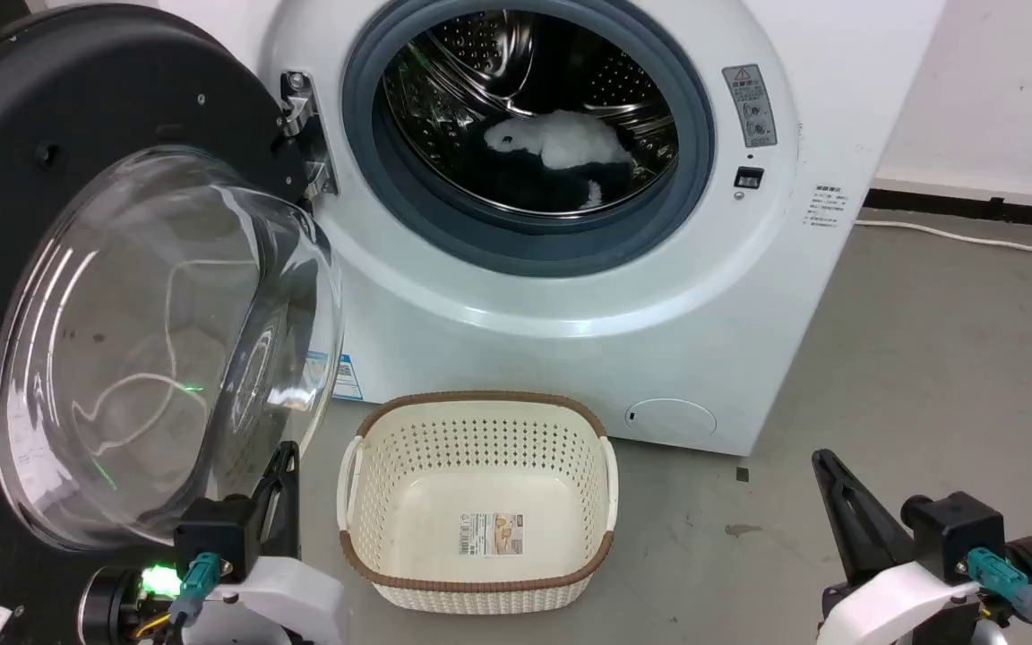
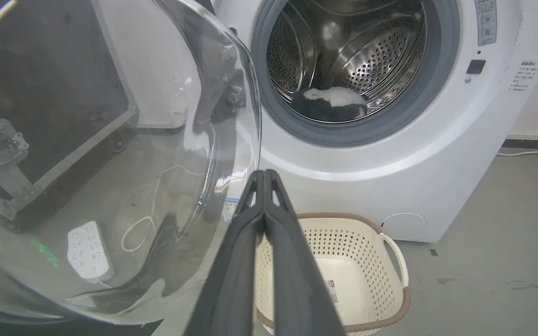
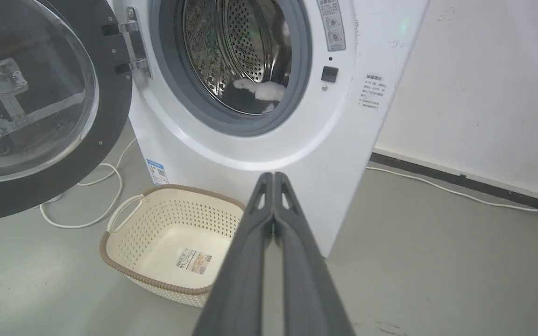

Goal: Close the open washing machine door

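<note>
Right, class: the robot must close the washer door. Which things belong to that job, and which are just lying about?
Job: washing machine door, washing machine, left gripper.
Lying about: cream basket, power strip, laundry in the drum.

the washing machine door [image 1: 77, 116] is running off the left and top edges of the head view, and the left gripper [image 1: 286, 459] is covering the lower right of its glass bowl [image 1: 149, 358]; whether the fingers [image 1: 281, 482] are touching the glass is not showing. the washing machine [image 1: 570, 296] is being cut off at the top in all three views. a white and dark bundle [image 1: 561, 148] is lying in the drum [image 1: 480, 67], perhaps cloth. print on the grey warning label [image 1: 753, 106] and the basket sticker [image 1: 491, 534] is showing too small to read.
</note>
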{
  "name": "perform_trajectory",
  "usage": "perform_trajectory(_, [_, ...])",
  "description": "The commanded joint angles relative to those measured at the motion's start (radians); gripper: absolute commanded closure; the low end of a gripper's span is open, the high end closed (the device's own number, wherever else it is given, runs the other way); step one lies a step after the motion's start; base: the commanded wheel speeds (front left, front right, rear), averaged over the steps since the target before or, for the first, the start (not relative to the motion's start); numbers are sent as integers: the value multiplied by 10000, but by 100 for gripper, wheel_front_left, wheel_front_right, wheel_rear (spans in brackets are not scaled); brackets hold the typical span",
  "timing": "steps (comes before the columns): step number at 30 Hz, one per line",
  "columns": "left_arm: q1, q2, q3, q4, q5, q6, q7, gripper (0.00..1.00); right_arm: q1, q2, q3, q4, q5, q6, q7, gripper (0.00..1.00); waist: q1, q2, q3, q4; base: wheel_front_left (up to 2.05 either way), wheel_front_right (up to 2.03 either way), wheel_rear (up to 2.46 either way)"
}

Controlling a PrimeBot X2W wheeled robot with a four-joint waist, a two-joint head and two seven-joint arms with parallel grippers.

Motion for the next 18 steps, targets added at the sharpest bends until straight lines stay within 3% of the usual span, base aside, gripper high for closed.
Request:
perform_trajectory(1, [39,-3,11,-39,28,28,3,100,-139,5,-5,-47,-76,8,3,100,0,0,0,0,0,0,0])
perform_trajectory(18, [39,-3,11,-39,28,28,3,100,-139,5,-5,-47,-76,8,3,100,0,0,0,0,0,0,0])
